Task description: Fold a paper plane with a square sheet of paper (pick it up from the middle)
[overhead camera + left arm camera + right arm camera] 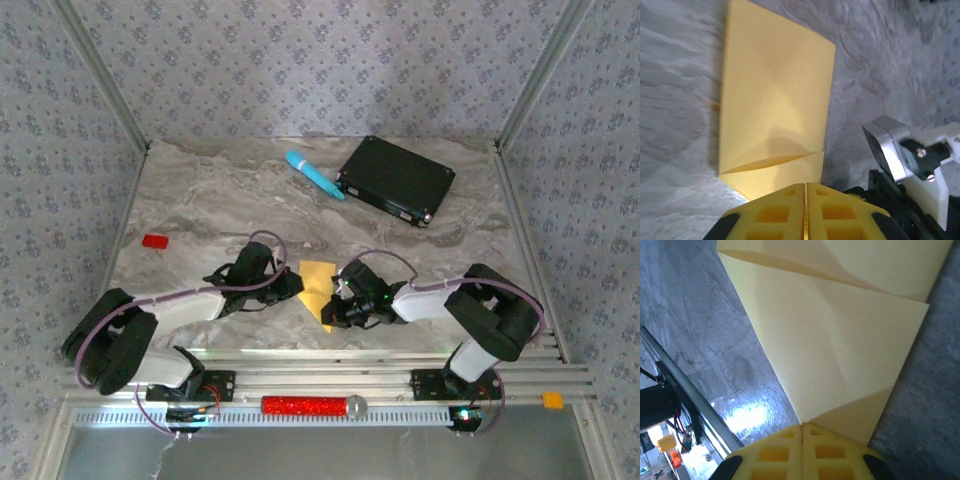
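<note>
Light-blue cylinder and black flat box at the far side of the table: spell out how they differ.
Colour: the light-blue cylinder is bright, the black flat box dark. Shape: the cylinder is slim and round, the box wide, flat and rectangular. Size: the box covers far more of the table than the cylinder. Both lie askew on the far part of the table, close together.

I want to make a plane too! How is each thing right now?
Paper: partly folded, creased, between the two grippers.
Left gripper: jaws shut, at the paper's edge.
Right gripper: jaws shut, at the paper's pointed corner.
Black box: closed, lying flat.
Blue tube: lying on its side beside the box.
Red block: lying flat, by itself.
</note>
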### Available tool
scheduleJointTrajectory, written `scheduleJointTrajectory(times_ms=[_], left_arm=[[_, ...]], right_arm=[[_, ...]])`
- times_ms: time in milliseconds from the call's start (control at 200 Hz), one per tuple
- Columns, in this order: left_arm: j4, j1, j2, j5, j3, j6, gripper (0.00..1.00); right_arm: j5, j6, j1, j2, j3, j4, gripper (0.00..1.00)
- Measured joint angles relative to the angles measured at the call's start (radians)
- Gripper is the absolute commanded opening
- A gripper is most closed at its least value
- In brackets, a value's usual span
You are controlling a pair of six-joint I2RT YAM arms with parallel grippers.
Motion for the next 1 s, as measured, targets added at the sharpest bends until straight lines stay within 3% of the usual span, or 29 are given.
scheduleJointTrajectory(times_ms=[280,555,790,999], left_arm=[[-0.002,-0.009,0.167,0.008,0.018,0.035,0.04],[-0.001,-0.009,0.172,0.002,0.022,0.05,0.03],[-0.001,-0.009,0.172,0.002,0.022,0.065,0.02],[0.0,-0.009,0.174,0.002,0.022,0.068,0.01]], right_arm=[[-0.003,-0.004,-0.001,0.002,0.039,-0.074,0.02],[0.039,-0.036,0.024,0.003,0.178,-0.266,0.03],[0.049,-0.05,0.029,0.12,0.293,-0.273,0.04],[0.045,-0.047,0.026,0.124,0.249,-0.242,0.05]])
